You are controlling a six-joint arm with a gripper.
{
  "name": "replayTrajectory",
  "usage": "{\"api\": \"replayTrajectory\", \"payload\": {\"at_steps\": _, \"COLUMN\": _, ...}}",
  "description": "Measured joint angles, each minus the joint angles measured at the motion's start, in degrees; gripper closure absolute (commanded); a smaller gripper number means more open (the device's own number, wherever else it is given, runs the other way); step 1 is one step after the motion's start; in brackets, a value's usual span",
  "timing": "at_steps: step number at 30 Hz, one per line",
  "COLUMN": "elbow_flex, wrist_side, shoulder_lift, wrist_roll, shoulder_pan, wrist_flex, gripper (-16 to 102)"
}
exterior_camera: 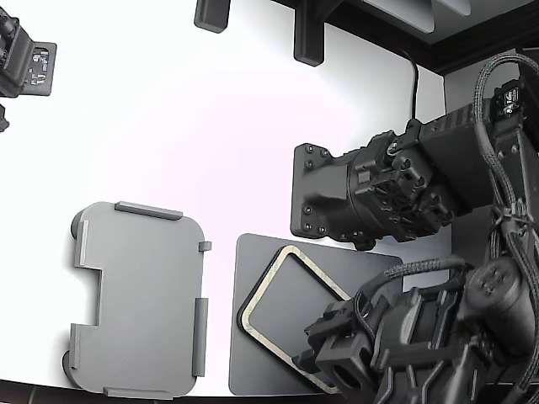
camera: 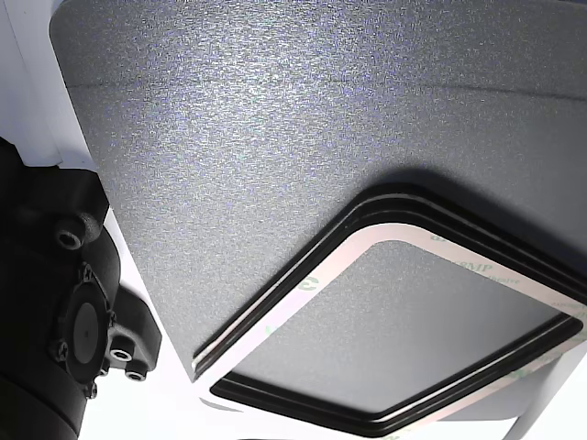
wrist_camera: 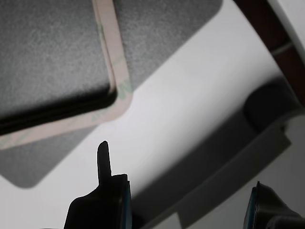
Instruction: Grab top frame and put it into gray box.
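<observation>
The top frame point(exterior_camera: 320, 271) is a thin beige-faced loop with a black edge. It lies turned at an angle on a dark gray mat point(exterior_camera: 244, 362), on top of matching frames whose black edges show under it in the other view, below its beige band point(camera: 284, 296). The gray box point(exterior_camera: 143, 303), a light gray shallow tray with edge tabs, sits on the white table at the exterior view's left of the mat. In the wrist view my gripper point(wrist_camera: 181, 164) is open and holds nothing. It hangs over the white strip between the frame's corner point(wrist_camera: 108, 38) and the gray box point(wrist_camera: 286, 181).
Two black arms point(exterior_camera: 362, 194) point(exterior_camera: 396, 345) crowd the exterior view's right; the lower one hides part of the frame and mat. The table's dark front edge point(wrist_camera: 281, 43) runs close by. Black fixtures point(exterior_camera: 307, 38) stand along the far side.
</observation>
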Motion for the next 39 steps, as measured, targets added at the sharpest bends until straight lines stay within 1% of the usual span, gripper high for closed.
{"api": "replayTrajectory", "payload": {"at_steps": 3, "elbow_flex": -1.14, "wrist_side": -0.53, "shoulder_lift": -3.96, "wrist_roll": 1.14, "shoulder_pan": 3.87, "wrist_flex": -0.79, "gripper": -14}}
{"api": "replayTrajectory", "payload": {"at_steps": 5, "elbow_flex": -3.34, "wrist_side": -0.53, "shoulder_lift": -6.50, "wrist_roll": 2.20, "shoulder_pan": 5.98, "wrist_flex": 0.35, "gripper": -14}}
{"api": "replayTrajectory", "payload": {"at_steps": 8, "elbow_flex": -6.68, "wrist_side": -2.46, "shoulder_lift": -10.02, "wrist_roll": 5.01, "shoulder_pan": 8.35, "wrist_flex": 1.05, "gripper": -11}}
{"api": "replayTrajectory", "payload": {"at_steps": 9, "elbow_flex": -7.21, "wrist_side": -2.90, "shoulder_lift": -10.63, "wrist_roll": 6.24, "shoulder_pan": 9.05, "wrist_flex": 1.05, "gripper": -13}}
{"api": "replayTrajectory", "payload": {"at_steps": 16, "elbow_flex": -5.01, "wrist_side": -0.79, "shoulder_lift": -11.69, "wrist_roll": 11.16, "shoulder_pan": 15.38, "wrist_flex": 0.97, "gripper": -14}}
{"api": "replayTrajectory", "payload": {"at_steps": 20, "elbow_flex": -3.52, "wrist_side": -0.62, "shoulder_lift": -12.22, "wrist_roll": 13.36, "shoulder_pan": 17.05, "wrist_flex": 0.18, "gripper": -13}}
{"api": "replayTrajectory", "payload": {"at_steps": 24, "elbow_flex": -0.53, "wrist_side": -0.35, "shoulder_lift": -11.78, "wrist_roll": 14.33, "shoulder_pan": 18.37, "wrist_flex": -2.11, "gripper": -14}}
{"api": "replayTrajectory", "payload": {"at_steps": 28, "elbow_flex": 1.58, "wrist_side": 0.26, "shoulder_lift": -11.25, "wrist_roll": 16.08, "shoulder_pan": 20.21, "wrist_flex": -3.52, "gripper": -12}}
{"api": "replayTrajectory", "payload": {"at_steps": 30, "elbow_flex": 1.85, "wrist_side": 0.35, "shoulder_lift": -11.25, "wrist_roll": 16.35, "shoulder_pan": 20.83, "wrist_flex": -4.48, "gripper": -8}}
{"api": "replayTrajectory", "payload": {"at_steps": 33, "elbow_flex": 1.93, "wrist_side": 0.35, "shoulder_lift": -12.48, "wrist_roll": 16.96, "shoulder_pan": 21.53, "wrist_flex": -5.36, "gripper": -7}}
{"api": "replayTrajectory", "payload": {"at_steps": 39, "elbow_flex": 0.18, "wrist_side": 0.35, "shoulder_lift": -15.56, "wrist_roll": 18.46, "shoulder_pan": 22.68, "wrist_flex": -6.06, "gripper": -9}}
